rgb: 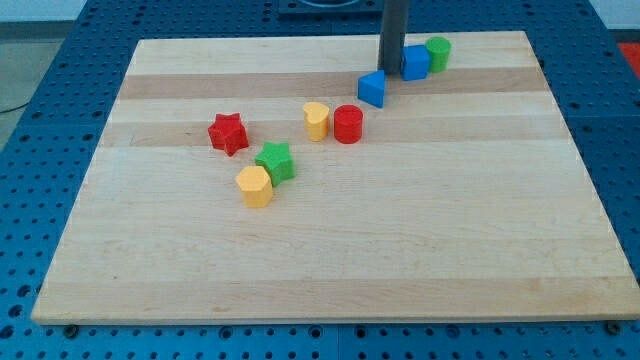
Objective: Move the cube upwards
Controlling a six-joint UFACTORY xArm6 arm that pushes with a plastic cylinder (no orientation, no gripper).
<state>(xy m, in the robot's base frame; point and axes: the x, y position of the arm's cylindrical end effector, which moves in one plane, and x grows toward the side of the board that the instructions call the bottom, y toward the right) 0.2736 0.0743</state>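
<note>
A single camera looks down at a slant from in front of the wooden board [330, 260], high enough and far enough back to take in the whole of it. The board's near edge runs along the view's bottom. A blue perforated table [30, 200] shows around the board.

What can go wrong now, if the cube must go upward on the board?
1. My tip stands between the blue cube and a second blue block, so a careless stroke may push the wrong one.
2. The green cylinder touches the cube and would likely move with it.
3. The board's top edge is near; the cube could slide off.
</note>
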